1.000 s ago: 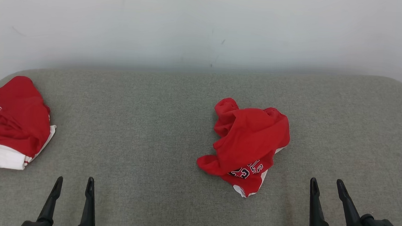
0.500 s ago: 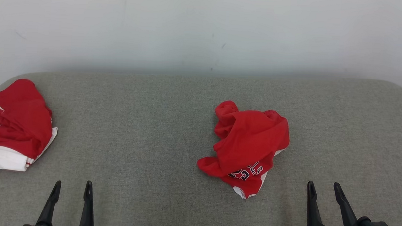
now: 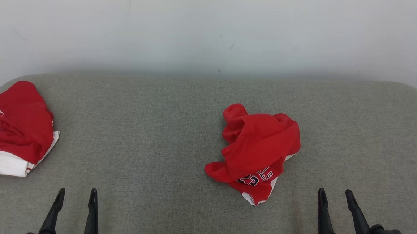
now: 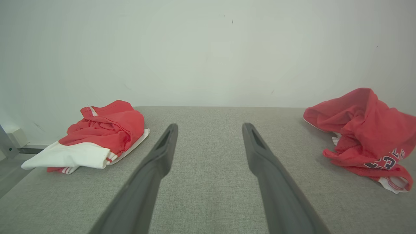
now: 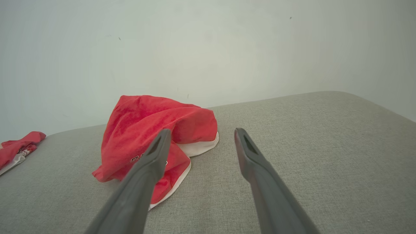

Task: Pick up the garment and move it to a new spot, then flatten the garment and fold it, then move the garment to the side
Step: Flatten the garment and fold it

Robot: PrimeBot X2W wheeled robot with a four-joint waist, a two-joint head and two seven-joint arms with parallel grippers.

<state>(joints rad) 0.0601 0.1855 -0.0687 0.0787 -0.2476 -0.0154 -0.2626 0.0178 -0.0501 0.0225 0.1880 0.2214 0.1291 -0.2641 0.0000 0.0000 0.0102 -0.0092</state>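
Right end effector (image 3: pixel 335 190): fingers spread apart, nothing held. It sits nearer the robot than the garment (image 3: pixel 259 145), off to the garment's right, and does not touch it. In the right wrist view the garment lies ahead and left of the fingers, and one finger (image 5: pixel 152 156) crosses in front of its near hem.

Left end effector (image 3: pixel 77 189): fingers spread apart, nothing held. It sits nearer the robot than the garment and well apart to its left.

Garment: a crumpled red heap lying on the grey bench (image 3: pixel 149 135). White trim and dark lettering show at its near edge, which faces the robot.

Open room around the garment:
- Near side: bare bench between the garment and both end effectors.
- Left: a wide bare stretch of bench, ending at a second garment (image 3: pixel 16 127), red and white, which lies at the bench's left edge by its rounded far corner.
- Right: bare bench out to the rounded far right corner.
- Far side: a bare strip of bench behind the garment, ending at the far edge, where the pale wall (image 3: pixel 214 27) rises.
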